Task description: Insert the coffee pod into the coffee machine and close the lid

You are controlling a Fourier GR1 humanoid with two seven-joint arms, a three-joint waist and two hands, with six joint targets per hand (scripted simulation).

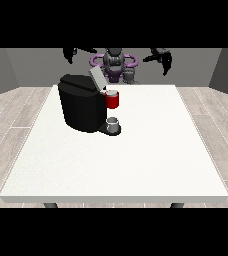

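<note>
1. White table [136, 165] fills the middle of the front view; floor visible past its left, right and near edges.
2. Coffee machine [81, 107] stands in the far-left part of the table, nearer the far edge than the near one. Black body, front turned toward the table's right side.
3. Lid [96, 77] raised, tilted up and back toward the left; not closed.
4. Red pod holder [113, 100] on the machine's right face; the coffee pod itself cannot be made out, so its position and axis are unreadable.
5. Small grey cup [114, 124] upright on the machine's base, directly below the red part.
6. Open table: whole near half and the right side bare, wide room toward the machine from the right.
7. Hand at the view's left [72, 54] raised beyond the far edge, well apart from the machine; fingers spread, holding nothing.
8. Hand at the view's right [162, 57] likewise raised, fingers hanging relaxed, empty.
</note>
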